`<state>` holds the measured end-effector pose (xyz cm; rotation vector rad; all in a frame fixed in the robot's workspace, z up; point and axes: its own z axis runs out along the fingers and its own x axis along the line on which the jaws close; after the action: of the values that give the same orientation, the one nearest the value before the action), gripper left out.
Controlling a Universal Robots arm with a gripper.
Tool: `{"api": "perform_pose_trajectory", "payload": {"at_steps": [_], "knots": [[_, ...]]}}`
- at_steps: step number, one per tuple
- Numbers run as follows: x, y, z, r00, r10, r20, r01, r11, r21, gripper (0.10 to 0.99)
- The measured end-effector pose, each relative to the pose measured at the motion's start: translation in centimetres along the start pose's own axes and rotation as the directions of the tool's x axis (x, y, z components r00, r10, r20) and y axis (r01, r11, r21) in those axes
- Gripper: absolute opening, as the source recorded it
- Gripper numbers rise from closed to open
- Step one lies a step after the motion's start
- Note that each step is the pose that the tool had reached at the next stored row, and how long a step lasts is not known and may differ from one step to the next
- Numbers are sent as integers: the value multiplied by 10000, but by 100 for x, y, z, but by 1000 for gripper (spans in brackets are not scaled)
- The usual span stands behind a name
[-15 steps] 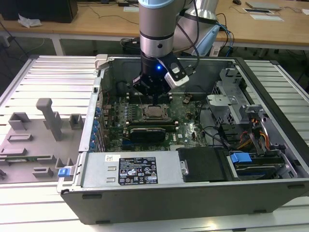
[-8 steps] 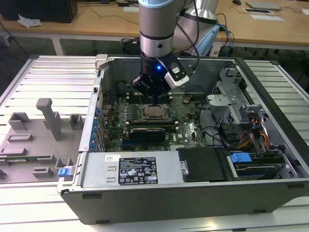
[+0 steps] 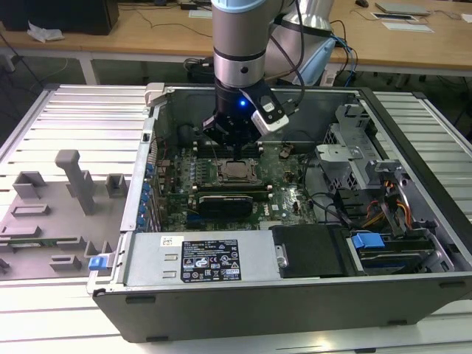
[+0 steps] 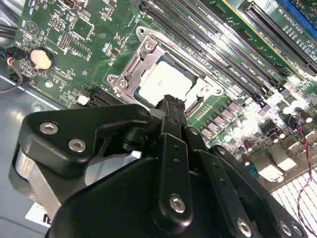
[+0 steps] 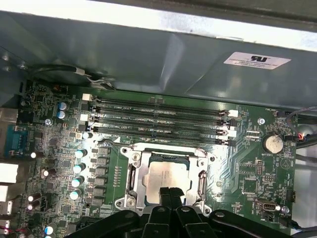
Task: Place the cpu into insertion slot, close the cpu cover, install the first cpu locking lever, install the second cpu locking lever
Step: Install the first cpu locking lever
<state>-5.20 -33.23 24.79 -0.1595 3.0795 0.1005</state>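
On the exterior view's left there's the grey fixture tray [image 3: 51,214] sitting on the slatted counter [image 3: 74,110], nothing of mine on it as far as I can see. Moving over, the open computer case [image 3: 221,258], and my hand [image 3: 232,136] hangs just above the green motherboard [image 5: 59,144].

Good news: the cpu [image 5: 163,176] is already down in the insertion slot [image 5: 168,148], pale top facing up, right next to the memory slots [image 5: 158,119]. The cpu cover [image 5: 132,178] looks like it's lying flat around the chip too, so I'd call steps one and two done. The levers I honestly can't make out, so I'm counting both as not done.

In both wrist views the hand is pinched narrow, empty, tips hovering at the chip's near edge; touching or not, can't say.

Further right is the drive cage [image 3: 354,140].
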Motion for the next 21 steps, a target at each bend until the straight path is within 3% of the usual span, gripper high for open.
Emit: {"api": "perform_pose_trajectory", "payload": {"at_steps": [3, 12, 16, 21], "knots": [[21, 4, -41, 10000, 3, 0, -3, 10000, 0, 106], [351, 40, -58, 10000, 22, 3, -22, 10000, -1, 106], [370, 42, -64, 10000, 24, 0, -24, 10000, 2, 106], [368, 47, -134, 10000, 24, 4, -24, 10000, -2, 106]]}}
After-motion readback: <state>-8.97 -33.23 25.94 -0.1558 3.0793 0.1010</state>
